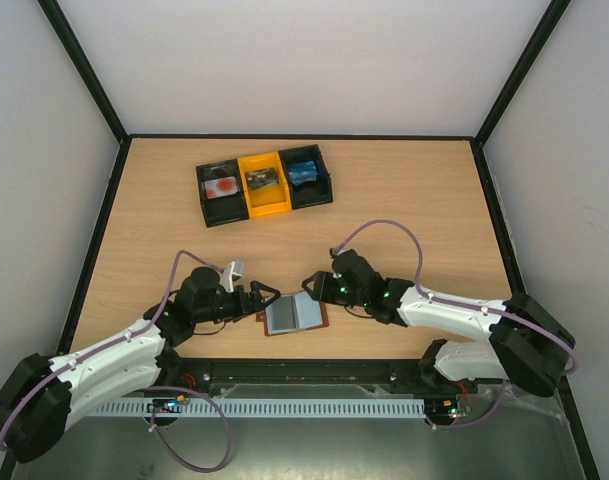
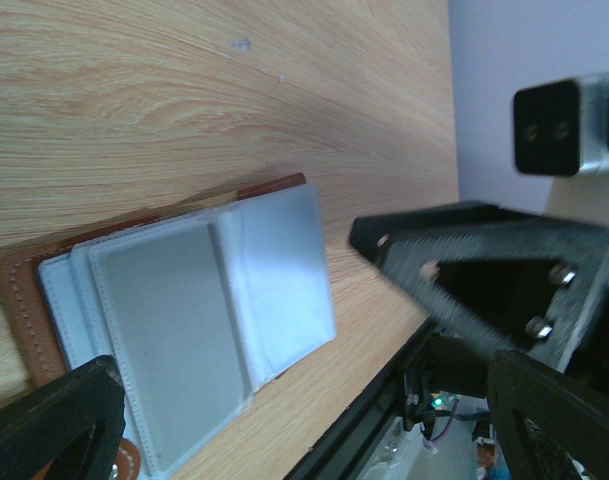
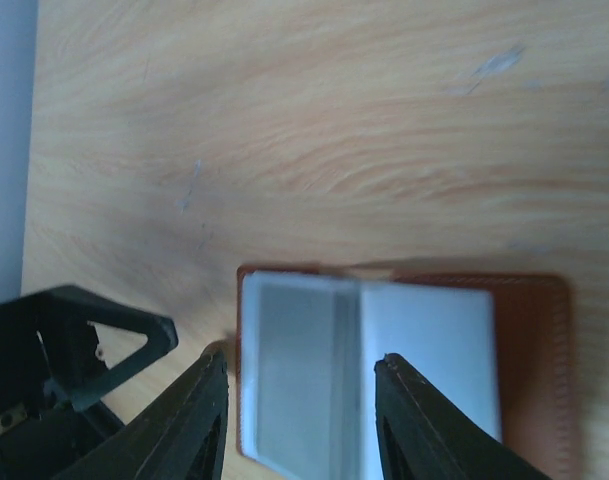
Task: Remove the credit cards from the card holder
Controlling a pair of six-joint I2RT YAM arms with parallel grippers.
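The card holder (image 1: 294,315) lies open on the table near the front edge, reddish-brown leather with grey-blue inner panels. It also shows in the left wrist view (image 2: 184,320) and the right wrist view (image 3: 384,350). A grey rectangle fills one sleeve; I cannot tell whether it is a card. My left gripper (image 1: 264,296) (image 2: 304,365) is open and empty at the holder's left edge. My right gripper (image 1: 312,287) (image 3: 300,360) is open and empty, its fingers astride one inner panel, just above it. A blue credit card (image 1: 304,170) lies in the tray's right bin.
The black-and-yellow three-bin tray (image 1: 268,207) stands at the back of the table, with a card in each bin. The table's black front rail (image 1: 304,372) runs just in front of the holder. The two grippers are close together over the holder.
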